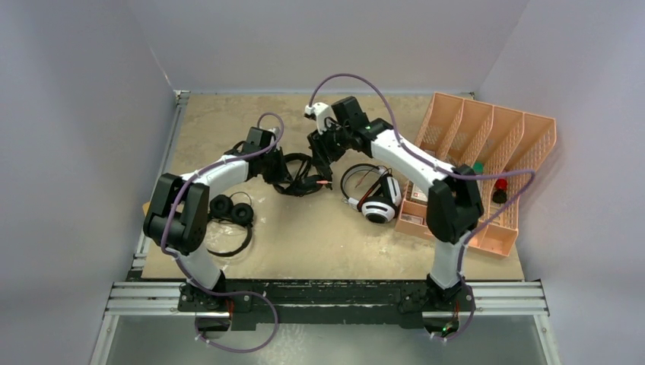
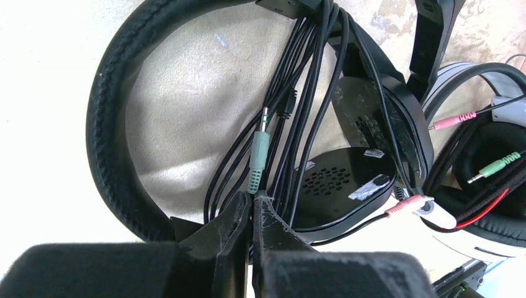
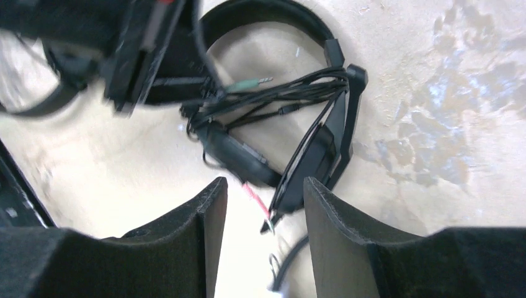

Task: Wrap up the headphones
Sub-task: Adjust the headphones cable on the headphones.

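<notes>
The larger black headphones (image 1: pixel 300 181), a corded pair with a stitched padded headband and perforated plastic cups, lie on the sandy beige tabletop (image 1: pixel 327 243) between the two arms. The small black round-padded pair (image 1: pixel 232 211) is to their left and the white-and-black over-ear pair (image 1: pixel 378 202) to their right. Their thin black cable (image 2: pixel 307 56) is gathered in several loops across the headband arch.

The left gripper (image 2: pixel 254 200) is clenched on the base of the green jack plug (image 2: pixel 258 152). The right gripper (image 3: pixel 263 192) hangs released above the cups, jaws partly open, holding nothing.

The set looks light, so a pull on the cord would likely drag it across the table. The cord is limp and springy, and its loops will probably slacken unless kept taut. The rigid plug sleeve is the surest hold on the cable. The stiff headband or the yoke (image 3: pixel 348 105) suits the free gripper for steadying. The thin plug tip looks bendable and is best spared from squeezing.
</notes>
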`<state>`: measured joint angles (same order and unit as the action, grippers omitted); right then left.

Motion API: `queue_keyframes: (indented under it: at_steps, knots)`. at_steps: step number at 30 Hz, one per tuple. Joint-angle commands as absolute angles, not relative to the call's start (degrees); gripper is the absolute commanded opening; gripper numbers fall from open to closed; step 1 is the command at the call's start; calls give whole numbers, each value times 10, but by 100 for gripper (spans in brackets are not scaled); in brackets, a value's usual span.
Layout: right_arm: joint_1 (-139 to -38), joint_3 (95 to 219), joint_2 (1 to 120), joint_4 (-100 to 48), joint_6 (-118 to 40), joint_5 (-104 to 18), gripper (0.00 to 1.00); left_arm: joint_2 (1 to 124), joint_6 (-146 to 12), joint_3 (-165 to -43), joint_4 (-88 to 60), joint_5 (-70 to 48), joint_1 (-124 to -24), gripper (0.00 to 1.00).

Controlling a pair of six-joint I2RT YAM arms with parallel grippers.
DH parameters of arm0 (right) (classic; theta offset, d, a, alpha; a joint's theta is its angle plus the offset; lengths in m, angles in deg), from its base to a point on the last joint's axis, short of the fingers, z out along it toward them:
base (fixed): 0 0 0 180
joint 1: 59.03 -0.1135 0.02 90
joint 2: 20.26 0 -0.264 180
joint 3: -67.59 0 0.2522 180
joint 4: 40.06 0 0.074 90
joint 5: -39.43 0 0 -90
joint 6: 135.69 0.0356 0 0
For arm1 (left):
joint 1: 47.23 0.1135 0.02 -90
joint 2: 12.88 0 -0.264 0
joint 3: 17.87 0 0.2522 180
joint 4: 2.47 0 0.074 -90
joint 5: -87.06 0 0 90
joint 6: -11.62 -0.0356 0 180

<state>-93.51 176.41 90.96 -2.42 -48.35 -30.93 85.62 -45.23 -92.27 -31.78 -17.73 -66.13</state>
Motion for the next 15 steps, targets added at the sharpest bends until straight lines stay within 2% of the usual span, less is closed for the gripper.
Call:
queue_keyframes:
  at_steps: [1, 6, 11, 15]
  knots:
    - [-949, 1687, 827, -36, -688, -292, 51, 849, -471, -936, -318, -183, -663, 2]
    - [-973, 1614, 806, -58, -861, -310, 48, 848, -470, -937, -315, -182, -664, 2]
    - [-994, 1541, 788, -156, -957, -311, 46, 850, -467, -933, -309, -183, -663, 2]
    - [-995, 1528, 793, -185, -974, -312, 41, 850, -465, -931, -305, -184, -663, 2]
